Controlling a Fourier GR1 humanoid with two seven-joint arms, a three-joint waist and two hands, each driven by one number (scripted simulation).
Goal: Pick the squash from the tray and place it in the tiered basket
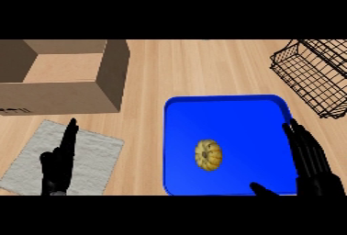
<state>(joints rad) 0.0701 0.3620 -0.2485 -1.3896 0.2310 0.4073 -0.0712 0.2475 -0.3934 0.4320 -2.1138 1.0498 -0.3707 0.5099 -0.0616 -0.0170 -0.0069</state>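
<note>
A small yellow squash (pixel 208 155) lies in the middle of the blue tray (pixel 224 110), toward its near half. My right hand (pixel 313 160) stands open at the tray's right edge, fingers straight and pointing away, thumb (pixel 263 189) reaching over the tray's near right corner; it is apart from the squash. My left hand (pixel 59 160) stays open at the lower left, fingers up, over the grey cloth. The black wire tiered basket (pixel 315 73) stands at the far right, beyond the tray's far right corner.
An open cardboard box (pixel 64 75) sits at the far left. A grey cloth (pixel 64 156) lies on the wooden counter (pixel 203 64) at the near left, under my left hand.
</note>
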